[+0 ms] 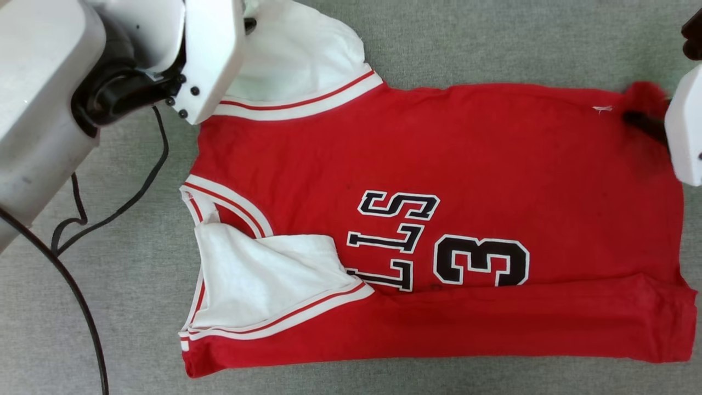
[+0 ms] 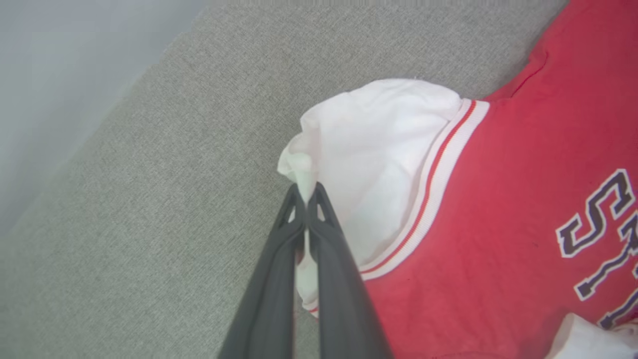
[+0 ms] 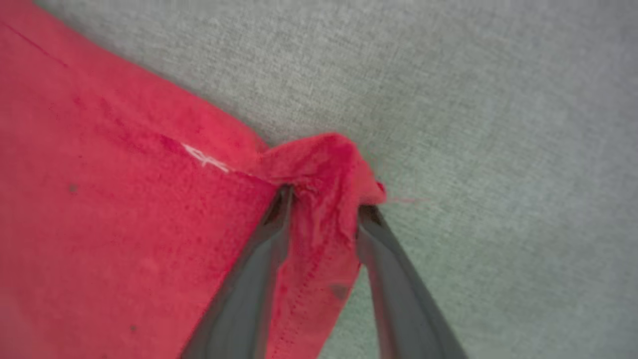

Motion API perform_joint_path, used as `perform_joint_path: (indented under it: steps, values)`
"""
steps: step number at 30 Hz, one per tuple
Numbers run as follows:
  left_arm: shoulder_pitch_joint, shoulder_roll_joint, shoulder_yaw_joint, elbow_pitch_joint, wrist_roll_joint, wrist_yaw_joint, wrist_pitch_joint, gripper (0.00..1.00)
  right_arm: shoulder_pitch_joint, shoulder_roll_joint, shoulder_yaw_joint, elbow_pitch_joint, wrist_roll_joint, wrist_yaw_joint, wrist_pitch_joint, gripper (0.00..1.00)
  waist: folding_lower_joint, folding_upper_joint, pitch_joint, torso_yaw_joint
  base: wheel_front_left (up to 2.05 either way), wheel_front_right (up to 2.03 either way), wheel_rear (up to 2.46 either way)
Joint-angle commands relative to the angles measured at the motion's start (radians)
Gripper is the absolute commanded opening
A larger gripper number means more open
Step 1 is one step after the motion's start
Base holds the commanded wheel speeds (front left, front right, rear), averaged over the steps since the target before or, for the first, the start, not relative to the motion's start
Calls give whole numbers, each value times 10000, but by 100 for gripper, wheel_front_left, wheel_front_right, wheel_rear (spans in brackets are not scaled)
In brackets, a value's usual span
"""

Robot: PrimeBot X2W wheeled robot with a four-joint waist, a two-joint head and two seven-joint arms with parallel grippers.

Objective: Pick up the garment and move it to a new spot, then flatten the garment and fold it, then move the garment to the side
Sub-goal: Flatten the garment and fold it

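Observation:
The garment (image 1: 439,153) is a red jersey with white sleeves, lying across the grey cloth surface with its black lettering face up. Its near long edge is folded over onto the body, and the near white sleeve (image 1: 258,280) lies folded on the chest. My left gripper (image 2: 306,192) is shut on the edge of the far white sleeve (image 2: 379,149), under the pale wrist in the head view. My right gripper (image 3: 324,199) has its two fingers against either side of the bunched red hem corner (image 3: 324,164), which puckers up at the far right (image 1: 641,96).
The grey cloth surface (image 1: 493,44) stretches all around the jersey. Black cables (image 1: 82,219) trail over it at the left beside my pale left arm (image 1: 49,82). The surface's edge (image 2: 99,124) runs diagonally in the left wrist view, with pale floor beyond.

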Motion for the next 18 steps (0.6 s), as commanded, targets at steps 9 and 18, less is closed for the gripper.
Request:
perform_joint_path:
  steps: [9, 18]
  values:
    - [1327, 628, 0, -96, -571, -5, -1536, 0, 851, -210, 475, 20, 393, -4, -2170, 0, 0, 0, -1637, -137, 0, 0, 0]
    - [3138, 1334, -275, -1053, -913, 290, -2367, 0, 2221, -792, 770, -470, 532, -4, -3702, 0, 0, 0, -2899, -62, 0, 0, 0]
